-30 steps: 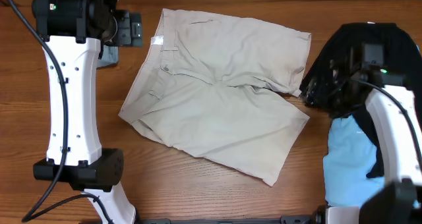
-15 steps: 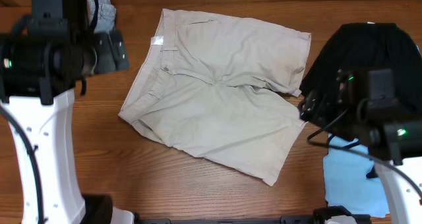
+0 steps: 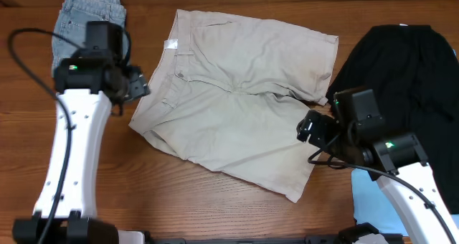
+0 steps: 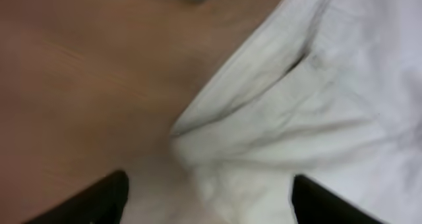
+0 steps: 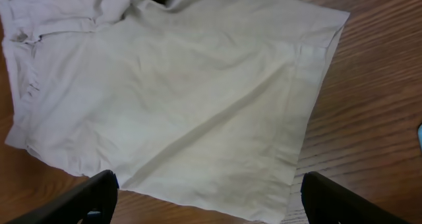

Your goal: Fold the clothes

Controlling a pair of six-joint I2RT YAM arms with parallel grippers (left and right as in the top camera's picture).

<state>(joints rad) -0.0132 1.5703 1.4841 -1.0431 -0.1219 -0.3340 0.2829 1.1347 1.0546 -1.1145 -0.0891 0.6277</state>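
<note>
The pale beige shorts [image 3: 237, 100] lie spread flat in the middle of the table, waistband to the left and legs to the right. My left gripper [image 3: 138, 87] hovers at the waistband's left edge. In the blurred left wrist view its fingers [image 4: 99, 201] stand wide apart over the shorts' corner [image 4: 277, 118], open and holding nothing. My right gripper [image 3: 308, 127] is over the near leg's hem. In the right wrist view it [image 5: 211, 204] is open above the beige cloth [image 5: 184, 99], with nothing between the fingers.
A black garment [image 3: 409, 79] lies at the right, with light-blue cloth [image 3: 369, 201] under the right arm near the front edge. Folded pale-blue denim shorts [image 3: 86, 14] sit at the back left corner. Bare wood [image 3: 215, 208] runs along the front.
The left arm swung down from the back left to the waistband edge, uncovering the denim shorts. The right arm moved left off the black garment to the leg hem. The shorts stayed put.
</note>
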